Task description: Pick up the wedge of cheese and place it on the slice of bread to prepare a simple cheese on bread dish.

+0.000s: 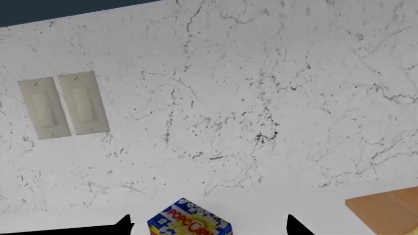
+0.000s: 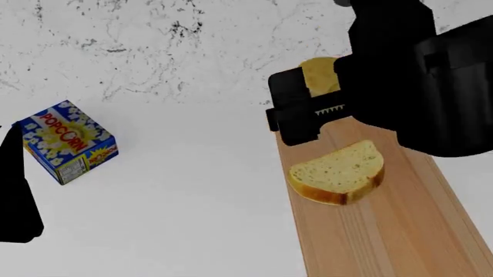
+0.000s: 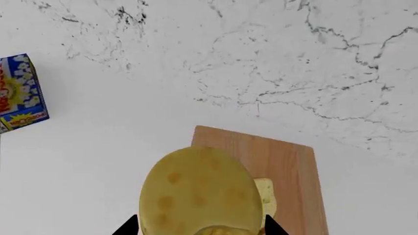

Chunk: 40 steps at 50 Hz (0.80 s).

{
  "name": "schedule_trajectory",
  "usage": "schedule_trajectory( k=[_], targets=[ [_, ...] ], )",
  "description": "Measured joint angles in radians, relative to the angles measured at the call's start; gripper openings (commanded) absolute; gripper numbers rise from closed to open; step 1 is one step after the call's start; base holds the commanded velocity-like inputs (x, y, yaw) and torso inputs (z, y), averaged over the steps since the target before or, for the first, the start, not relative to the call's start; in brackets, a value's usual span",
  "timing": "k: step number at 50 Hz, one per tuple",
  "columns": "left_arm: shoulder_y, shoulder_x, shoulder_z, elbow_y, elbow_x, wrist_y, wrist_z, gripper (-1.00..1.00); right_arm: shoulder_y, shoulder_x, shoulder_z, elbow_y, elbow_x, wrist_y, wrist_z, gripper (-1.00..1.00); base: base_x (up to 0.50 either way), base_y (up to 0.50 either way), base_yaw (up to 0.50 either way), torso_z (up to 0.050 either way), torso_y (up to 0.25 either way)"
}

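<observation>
My right gripper [image 3: 201, 226] is shut on the wedge of cheese [image 3: 196, 196], a pale-yellow rounded chunk with shallow holes, and holds it in the air over the wooden cutting board [image 3: 287, 156]. In the head view the cheese [image 2: 318, 75] shows behind the black right arm, beyond the slice of bread [image 2: 339, 172], which lies flat on the board. A corner of the bread [image 3: 265, 195] peeks out under the cheese in the right wrist view. My left gripper [image 1: 209, 226] is open, its fingertips wide apart and holding nothing.
A blue popcorn box [image 2: 68, 147] stands on the white counter at the left, just in front of the left gripper. A marble wall [image 1: 248, 98] with two light switches [image 1: 62, 105] rises behind the counter. The cutting board [image 2: 385, 231] runs toward me on the right.
</observation>
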Motion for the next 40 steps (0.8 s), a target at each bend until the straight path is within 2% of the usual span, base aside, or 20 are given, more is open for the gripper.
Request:
schedule_trajectory(
  k=[12,40],
  targets=[
    [-0.002,0.000,0.004,-0.003,0.000,0.001,0.003,1.00,0.083,-0.072,-0.115,0.167,-0.125,0.077,-0.145,-1.00,0.00,0.00,0.00,0.000,0.000],
    [-0.005,-0.003,0.010,-0.004,0.003,0.004,0.003,1.00,0.085,-0.072,-0.204,0.218,-0.156,0.081,-0.202,-1.00,0.00,0.00,0.00,0.000,0.000]
  ],
)
